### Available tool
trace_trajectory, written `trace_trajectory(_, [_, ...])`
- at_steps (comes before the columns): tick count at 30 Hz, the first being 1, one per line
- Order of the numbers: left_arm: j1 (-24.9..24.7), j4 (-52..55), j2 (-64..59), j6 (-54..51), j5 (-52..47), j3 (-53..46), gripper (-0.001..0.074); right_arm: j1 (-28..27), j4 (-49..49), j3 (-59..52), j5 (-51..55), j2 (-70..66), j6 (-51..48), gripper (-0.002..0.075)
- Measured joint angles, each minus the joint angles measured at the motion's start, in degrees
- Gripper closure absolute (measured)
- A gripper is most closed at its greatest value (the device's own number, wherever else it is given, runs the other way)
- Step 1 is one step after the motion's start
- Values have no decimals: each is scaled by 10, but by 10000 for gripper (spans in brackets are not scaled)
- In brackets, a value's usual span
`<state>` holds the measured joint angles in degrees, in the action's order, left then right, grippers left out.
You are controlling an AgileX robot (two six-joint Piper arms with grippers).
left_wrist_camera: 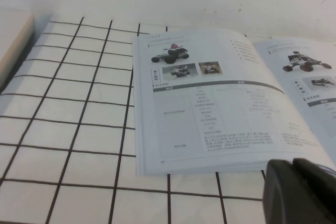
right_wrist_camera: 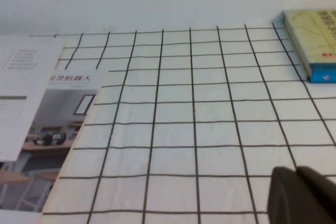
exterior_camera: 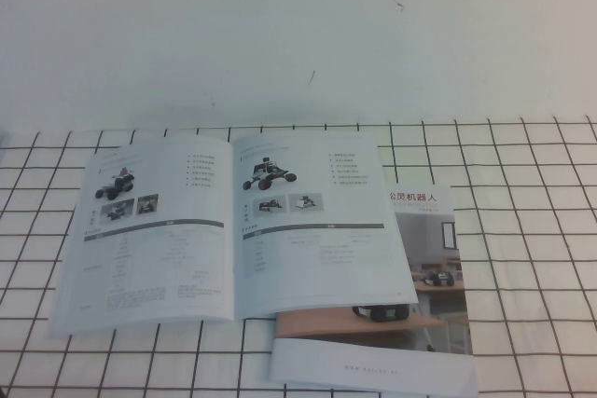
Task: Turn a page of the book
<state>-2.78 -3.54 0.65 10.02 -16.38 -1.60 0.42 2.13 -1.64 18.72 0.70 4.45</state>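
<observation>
Book: the book [exterior_camera: 229,226] is lying open and flat on the bench [exterior_camera: 522,230], toward its left half, its right-hand page [exterior_camera: 317,221] showing a black wheeled rover above two small photos.
Brochure: a brochure [exterior_camera: 420,305] with a room-photo cover is being partly overlapped by the book's right page, toward the near edge.
Left pincer: the left pincer [left_wrist_camera: 299,190] is being held near the book's near edge, apart from the paper; it is pressed together, empty.
Right pincer: the right pincer [right_wrist_camera: 302,195] is being kept pressed together, empty, over bare grid cloth, well apart from the book.
Box: a yellow box [right_wrist_camera: 315,43] is lying toward the far right.
</observation>
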Motion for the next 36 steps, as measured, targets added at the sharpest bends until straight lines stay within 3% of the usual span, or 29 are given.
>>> trace_trajectory(7, [0, -10, 0, 29, 103, 0, 738, 0, 0, 0, -72, 0, 0, 728])
trace_trajectory(14, [0, -22, 0, 97, 278, 0, 738, 0, 0, 0, -246, 0, 0, 728])
trace_trajectory(22, [0, -22, 0, 114, 354, 0, 738, 0, 0, 0, -436, 0, 1, 728])
trace_trajectory(28, [0, 2, 0, 223, 495, 0, 738, 0, 0, 0, -642, 0, 8, 728])
trace_trajectory(31, [0, 61, 1, 260, 483, 20, 738, 0, 0, 6, -692, 1, 34, 728])
trace_trajectory(36, [0, 222, 1, 306, 405, 115, 738, 0, 0, 80, -659, 1, 53, 728])
